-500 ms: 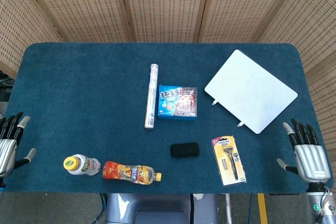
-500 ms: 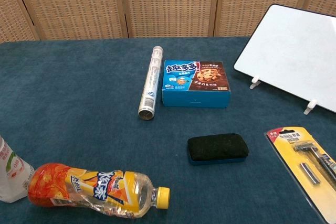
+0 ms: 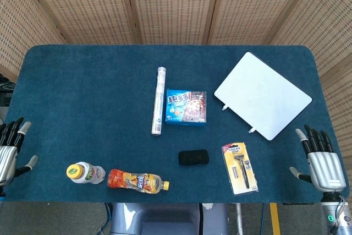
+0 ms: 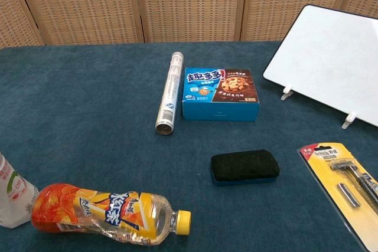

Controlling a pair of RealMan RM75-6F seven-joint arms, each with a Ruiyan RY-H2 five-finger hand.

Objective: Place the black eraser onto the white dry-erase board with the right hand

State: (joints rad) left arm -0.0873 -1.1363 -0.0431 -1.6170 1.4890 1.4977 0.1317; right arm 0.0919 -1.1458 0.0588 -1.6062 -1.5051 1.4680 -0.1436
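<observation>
overhead, blue felt table (image 3: 82,92) before wicker screens (image 3: 165,4), both hands (image 3: 322,166) empty at its near corners, fingers (image 3: 311,136) spread

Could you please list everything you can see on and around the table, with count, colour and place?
eraser: one, black, near centre front
dry-erase board: one, white, far right, bare
cookie box: one, blue and brown, centre
tube: one, silvery white, left of the box
razor pack: one, yellow, right of the eraser
drink bottle: one, orange, lying at front left
small bottle: one, white, yellow cap, beside it
table: one, blue cloth
left hand: open, left edge
right hand: open, right edge
</observation>
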